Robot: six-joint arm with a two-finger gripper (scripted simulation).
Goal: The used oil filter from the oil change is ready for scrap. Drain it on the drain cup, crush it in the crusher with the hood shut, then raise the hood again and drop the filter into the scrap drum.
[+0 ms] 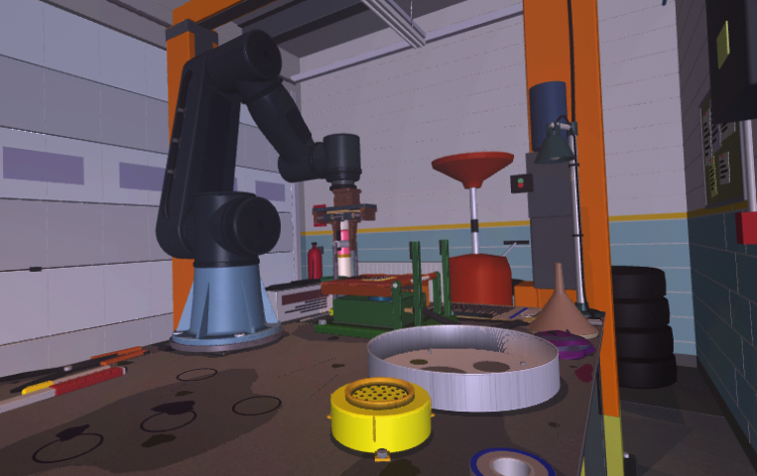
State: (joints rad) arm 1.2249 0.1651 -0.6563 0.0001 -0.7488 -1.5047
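Observation:
The oil filter (344, 252), a blue can, is in the crusher under the hood. A pink and white cylinder stands upright behind the fingers of my gripper (344, 268), partly screened by them, and its lower end is hidden behind the crusher; the gripper is open in front of it and holds nothing. The green crusher (383, 302) sits at the far side of the bench with its orange hood (376, 285) lying low across the top. The yellow drain cup (380, 414) with its perforated top stands at the near edge. The wide grey scrap drum (470, 365) is just behind the cup.
The arm's blue base (226, 309) stands at the left rear of the bench. A red oil drain stand (477, 259) and a brown funnel (561, 304) are at the right rear. Hand tools (69, 377) lie at the left edge. An orange post (571, 177) rises at the right.

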